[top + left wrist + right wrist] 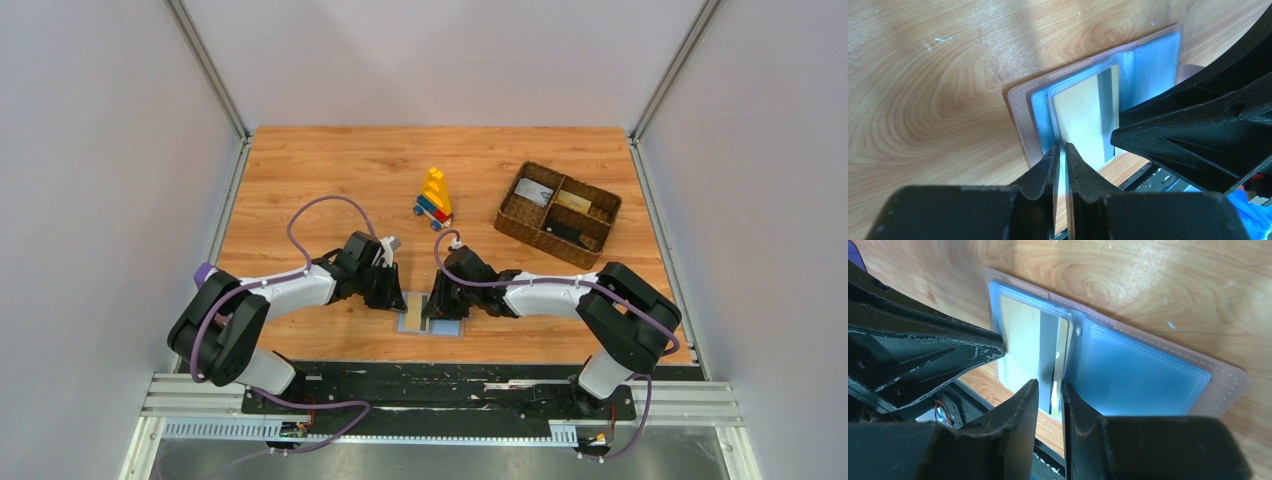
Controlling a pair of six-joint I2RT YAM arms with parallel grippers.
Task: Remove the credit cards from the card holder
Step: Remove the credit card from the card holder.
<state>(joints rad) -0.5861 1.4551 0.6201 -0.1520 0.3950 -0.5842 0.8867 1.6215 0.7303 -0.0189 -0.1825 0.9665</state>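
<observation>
while l end effector (1062,146) pinches card holder (1148,65) edge, r end effector (1049,385) is poised at tan-gold card (1020,340) edge; both nearly closed

A wooden table (300,170) with warm grain lies under the left pincer (398,300) and right pincer (437,306) and runs on beyond them. Plain pale walls (100,150) rise either side and beyond, joined by metal posts (212,70). Nearer than the pincers, metal rails (450,408) edge the table. Soft, even light.
</observation>
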